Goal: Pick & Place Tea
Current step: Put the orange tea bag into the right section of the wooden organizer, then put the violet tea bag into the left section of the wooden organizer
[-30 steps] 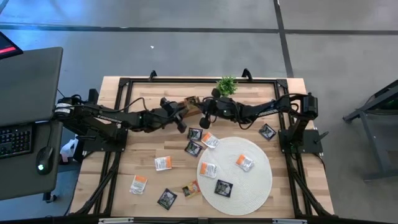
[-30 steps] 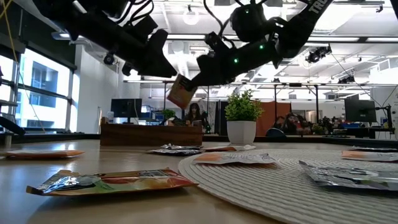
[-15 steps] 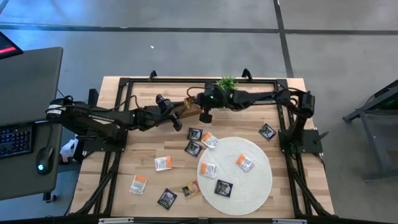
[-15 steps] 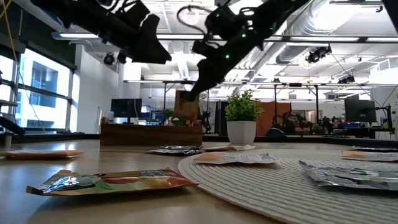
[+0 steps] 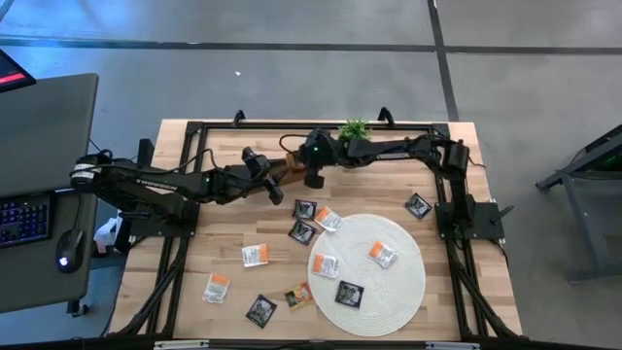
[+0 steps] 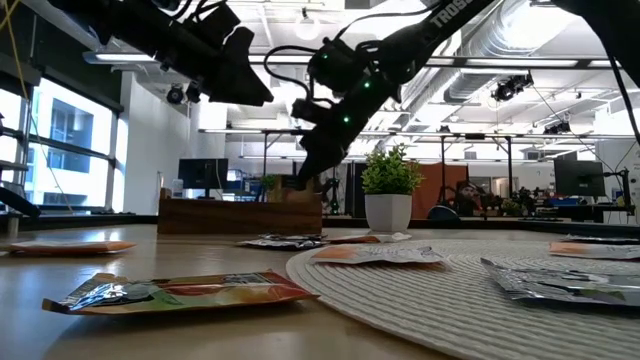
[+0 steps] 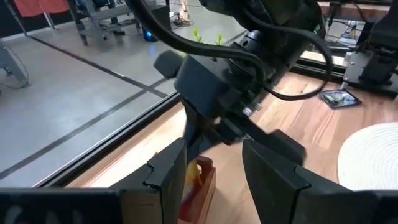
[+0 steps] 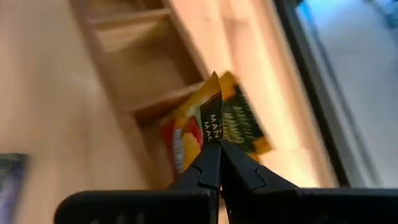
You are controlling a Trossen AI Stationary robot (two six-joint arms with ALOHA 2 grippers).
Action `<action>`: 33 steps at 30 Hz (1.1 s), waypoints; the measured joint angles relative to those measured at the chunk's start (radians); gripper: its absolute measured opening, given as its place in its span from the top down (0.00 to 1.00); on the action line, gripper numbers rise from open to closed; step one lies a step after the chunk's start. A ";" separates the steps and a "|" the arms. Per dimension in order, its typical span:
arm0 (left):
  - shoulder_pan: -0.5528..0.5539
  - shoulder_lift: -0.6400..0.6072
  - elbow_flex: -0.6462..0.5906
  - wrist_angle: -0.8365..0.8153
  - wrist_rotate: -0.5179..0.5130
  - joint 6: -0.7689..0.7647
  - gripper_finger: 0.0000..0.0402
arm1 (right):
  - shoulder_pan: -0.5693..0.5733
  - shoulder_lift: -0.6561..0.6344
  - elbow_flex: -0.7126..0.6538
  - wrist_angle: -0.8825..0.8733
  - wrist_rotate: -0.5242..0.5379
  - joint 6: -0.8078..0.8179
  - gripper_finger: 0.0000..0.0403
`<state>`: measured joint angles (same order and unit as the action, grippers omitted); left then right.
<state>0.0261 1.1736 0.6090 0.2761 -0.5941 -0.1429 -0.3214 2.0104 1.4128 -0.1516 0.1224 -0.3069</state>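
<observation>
Right wrist view shows the right end effector [image 8: 219, 163] pinched shut on a yellow-brown tea sachet [image 8: 214, 121], held on edge directly over a compartment of the wooden tray [image 8: 134, 37]. From above, the same end effector [image 5: 313, 179] hangs at the tray's right end, at the far side of the bench [image 5: 228, 219]. Well on the near side of it, a round woven mat [image 5: 403, 277] carries three sachets, among them a white-and-orange one [image 5: 382, 254] and a black one [image 5: 349, 292]. More sachets lie loose on the bare wood between mat and tray and off toward the left arm's side, including a black one [image 5: 260, 309]. Just beside the right end effector, the left end effector [image 5: 275, 191] hovers over the tray with its fingers [image 7: 273, 165] spread and holding nothing. Beyond both, a small potted plant [image 5: 355, 131] stands at the bench's far edge.
</observation>
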 joint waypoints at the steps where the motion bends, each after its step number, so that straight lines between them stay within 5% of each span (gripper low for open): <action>1: 0.000 0.000 0.000 0.000 0.000 0.007 0.61 | 0.000 0.000 0.000 0.001 0.024 -0.022 0.99; 16: 0.000 0.000 0.000 0.004 0.005 0.008 0.61 | 0.032 -0.018 0.000 0.099 0.046 -0.079 0.70; 22: 0.000 0.000 0.000 -0.001 0.051 0.008 0.61 | 0.172 -0.082 0.000 -0.074 -0.032 -0.018 0.70; 28: 0.000 0.000 0.000 -0.051 0.245 -0.067 0.61 | 0.341 -0.105 0.000 -0.288 0.001 0.173 0.72; 33: -0.001 0.025 0.000 -0.148 0.440 -0.280 0.61 | 0.455 -0.105 -0.005 -0.347 0.074 0.266 0.72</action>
<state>0.0254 1.1985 0.6090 0.1276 -0.1540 -0.4231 0.1338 1.9057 1.4081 -0.4987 0.1962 -0.0412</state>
